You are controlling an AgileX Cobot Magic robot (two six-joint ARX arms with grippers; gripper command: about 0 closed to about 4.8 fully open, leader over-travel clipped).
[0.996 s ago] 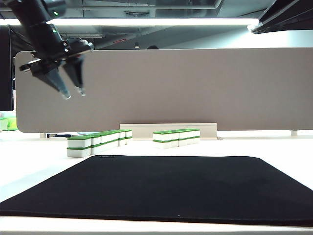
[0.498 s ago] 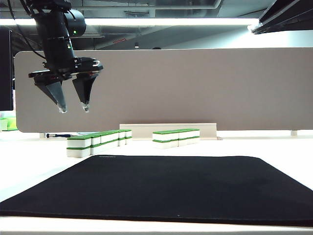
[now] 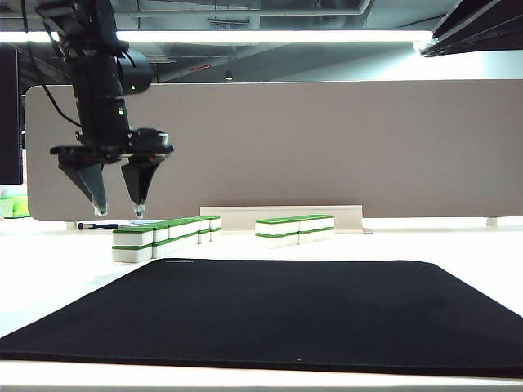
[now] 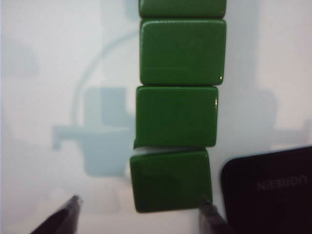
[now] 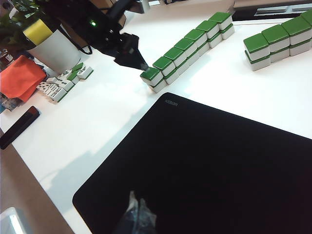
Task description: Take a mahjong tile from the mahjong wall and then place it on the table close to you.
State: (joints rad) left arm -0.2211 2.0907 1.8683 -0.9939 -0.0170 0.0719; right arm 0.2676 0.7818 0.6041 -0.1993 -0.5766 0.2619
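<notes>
My left gripper, upper left, jaws wide and empty over the mahjong wall, risks toppling neighbouring tiles if off-centre; right gripper, bottom edge, looks closed, empty.

- You get bright, even light from the long white ceiling strip lamp.
- Your left wrist view is soft, with glare washing out the smooth white table.
- Blurred arm shadows fall there.

An open-plan office or lab is showing itself: a grey-beige partition panel backing a wide white desktop, strip lighting glowing under exposed ceiling ducts, a potted plant sitting nearby.
</notes>
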